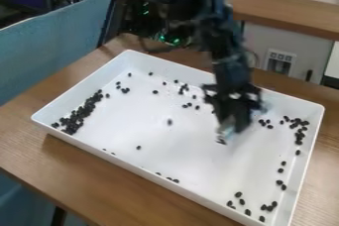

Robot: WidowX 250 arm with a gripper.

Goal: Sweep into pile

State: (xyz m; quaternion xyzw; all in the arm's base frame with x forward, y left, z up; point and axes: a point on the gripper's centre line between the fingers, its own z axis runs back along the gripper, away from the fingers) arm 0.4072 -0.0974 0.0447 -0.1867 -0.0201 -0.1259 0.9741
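1. Running along the left wall of the white tray: densest band of black pieces. Long axis lower left to upper right in view, thick at the lower end, thinning at the upper. Single pieces too small to read a heading.
2. Second, looser string on the right side: roughly upright in view, clumped at the top near the far right corner, sparser lower down. More scattered at the lower right, a few against the near wall, some singles and small clusters toward the far wall and mid-floor.
3. Tray's own long axis: upper left to lower right, set on the wooden table.
4. Arm enters at top, bends near top center, then drops steeply over the far wall, leaning slightly right on the way down.
5. Gripper points down over the tray floor, right of center, between the two bands. Can't make out how far apart its two sides sit. Pale, bluish bit at its tip; held or part of it, can't say.
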